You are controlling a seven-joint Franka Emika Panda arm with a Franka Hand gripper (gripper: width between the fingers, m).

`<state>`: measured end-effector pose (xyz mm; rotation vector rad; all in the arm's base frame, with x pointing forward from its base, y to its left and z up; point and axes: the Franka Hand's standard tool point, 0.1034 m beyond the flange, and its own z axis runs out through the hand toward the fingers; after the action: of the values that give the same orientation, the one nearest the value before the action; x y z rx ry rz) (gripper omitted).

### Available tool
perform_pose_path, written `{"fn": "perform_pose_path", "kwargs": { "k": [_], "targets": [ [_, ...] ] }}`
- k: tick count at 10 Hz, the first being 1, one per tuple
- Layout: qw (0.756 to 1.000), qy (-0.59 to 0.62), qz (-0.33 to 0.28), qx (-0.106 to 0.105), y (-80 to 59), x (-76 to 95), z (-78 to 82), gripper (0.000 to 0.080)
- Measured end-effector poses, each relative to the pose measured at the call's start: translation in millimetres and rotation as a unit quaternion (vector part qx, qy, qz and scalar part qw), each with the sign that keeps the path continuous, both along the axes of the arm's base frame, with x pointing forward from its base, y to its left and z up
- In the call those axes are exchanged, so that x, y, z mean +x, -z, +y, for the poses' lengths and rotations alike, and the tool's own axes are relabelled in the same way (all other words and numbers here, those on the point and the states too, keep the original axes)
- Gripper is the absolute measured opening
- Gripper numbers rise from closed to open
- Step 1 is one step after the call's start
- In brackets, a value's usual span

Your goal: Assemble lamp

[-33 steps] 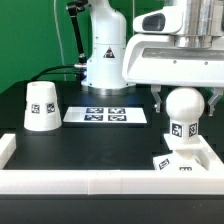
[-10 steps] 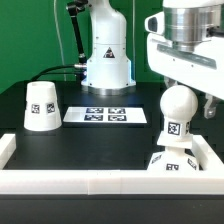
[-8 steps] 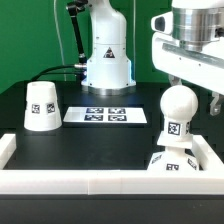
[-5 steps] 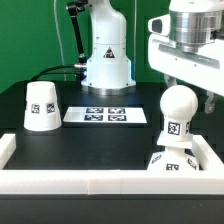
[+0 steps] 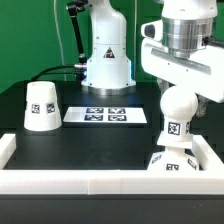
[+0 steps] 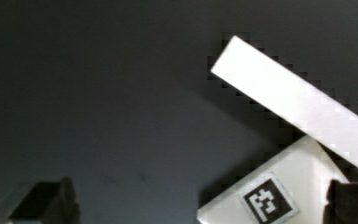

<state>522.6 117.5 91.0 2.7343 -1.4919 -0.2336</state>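
Exterior view: round white plastic bulb (image 5: 178, 108) stands upright on the flat white angular base block (image 5: 170, 163). White cone shade (image 5: 40, 105) sits well apart. Two-finger gripper (image 6: 194, 200) hangs above with fingers spread, holding nothing.

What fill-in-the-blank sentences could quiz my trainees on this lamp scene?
1. The round white plastic bulb stands on the flat angular white ____.
2. The white cone shade stands ____ on the black table.
3. The tagged white marker board lies between shade and ____.

Missing: base; upright; bulb
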Motion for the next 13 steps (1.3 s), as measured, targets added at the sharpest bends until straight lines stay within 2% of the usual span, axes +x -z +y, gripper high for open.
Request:
{"fn": "perform_pose_path", "kwargs": {
  "k": [2, 4, 6, 8, 12, 13],
  "targets": [
    [1.0, -0.007, -0.001, 0.0, 0.3, 1.0, -7.0, 0.0699],
    [0.992, -0.13, 0.002, -0.009, 0.0, -10.5, -22.9, 0.0699],
    [0.977, -0.213, -0.006, -0.009, 2.4, -21.4, -43.9, 0.0699],
    [0.974, -0.228, -0.011, -0.002, 3.6, -32.4, -74.2, 0.0699],
    [0.971, -0.24, -0.01, -0.003, 4.5, -30.7, -96.0, 0.0699],
    [0.959, -0.282, -0.018, -0.001, 2.2, -31.1, -104.6, 0.0699]
  ]
}}
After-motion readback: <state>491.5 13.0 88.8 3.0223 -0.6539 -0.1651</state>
